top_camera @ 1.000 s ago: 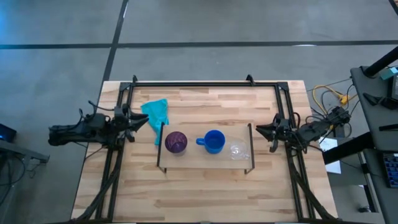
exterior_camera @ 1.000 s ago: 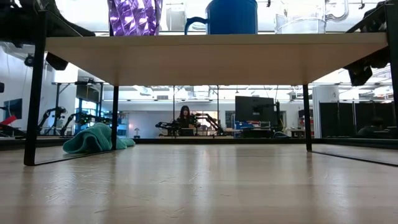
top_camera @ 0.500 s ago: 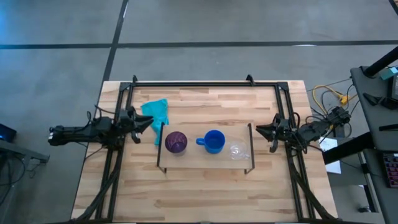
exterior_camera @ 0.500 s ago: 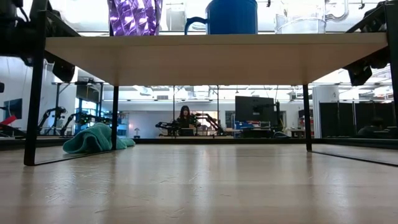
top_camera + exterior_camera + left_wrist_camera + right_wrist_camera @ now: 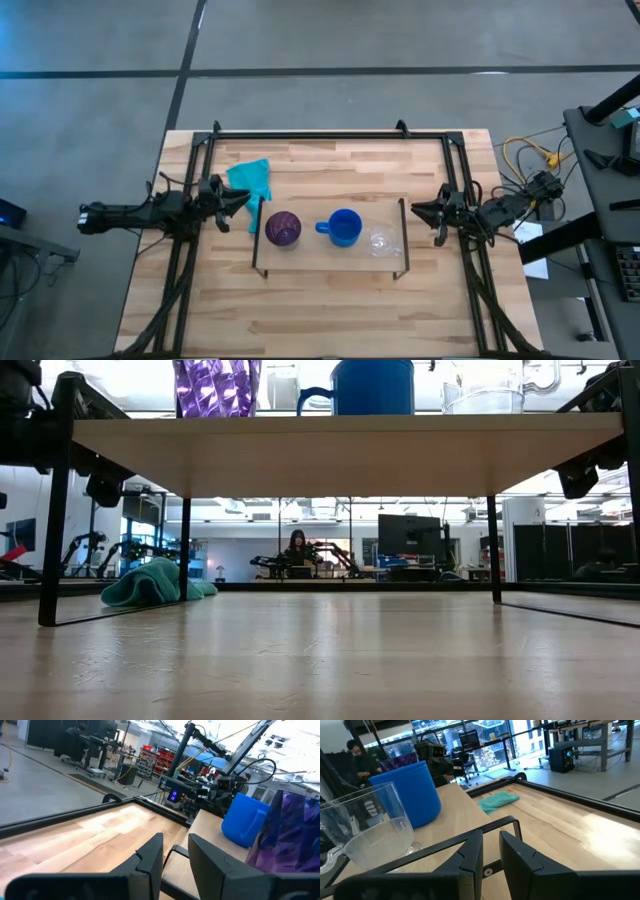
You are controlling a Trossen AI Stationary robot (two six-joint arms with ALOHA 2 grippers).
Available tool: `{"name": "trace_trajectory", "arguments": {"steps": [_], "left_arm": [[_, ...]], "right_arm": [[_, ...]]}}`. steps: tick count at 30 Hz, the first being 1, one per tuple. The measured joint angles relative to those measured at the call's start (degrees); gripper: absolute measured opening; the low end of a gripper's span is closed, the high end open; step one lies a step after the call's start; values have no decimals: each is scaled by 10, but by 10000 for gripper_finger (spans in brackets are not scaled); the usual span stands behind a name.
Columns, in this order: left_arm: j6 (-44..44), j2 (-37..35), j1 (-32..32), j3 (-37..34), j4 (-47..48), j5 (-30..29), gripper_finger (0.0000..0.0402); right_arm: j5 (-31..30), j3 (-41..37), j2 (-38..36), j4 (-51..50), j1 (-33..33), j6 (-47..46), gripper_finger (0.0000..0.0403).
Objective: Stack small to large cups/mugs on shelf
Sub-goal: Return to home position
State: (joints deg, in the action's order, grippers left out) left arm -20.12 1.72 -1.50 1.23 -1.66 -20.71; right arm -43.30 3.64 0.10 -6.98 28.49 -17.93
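High view: purple cup (image 5: 283,230), blue mug (image 5: 343,228), clear glass cup (image 5: 381,242) unstacked; both hands narrowly parted, empty.

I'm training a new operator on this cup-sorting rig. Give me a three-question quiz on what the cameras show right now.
1. True or false: the purple cup, blue mug and glass cup all stand on the shelf.
2. Which cup is nearest the right gripper? A purple cup, B blue mug, C glass cup.
3. Fill in: the teal cloth lies on the table beside the ___ gripper.

Key: 1 true, in a row, none stacked. 2 C. 3 left; neither gripper holds anything.
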Motion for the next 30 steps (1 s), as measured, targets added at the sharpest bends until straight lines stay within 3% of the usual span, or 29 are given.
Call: {"name": "trace_trajectory", "arguments": {"steps": [30], "left_arm": [[-5,7,0,-4,-9,-2,77]], "right_arm": [[3,0,52,0,0,-50,59]]}}
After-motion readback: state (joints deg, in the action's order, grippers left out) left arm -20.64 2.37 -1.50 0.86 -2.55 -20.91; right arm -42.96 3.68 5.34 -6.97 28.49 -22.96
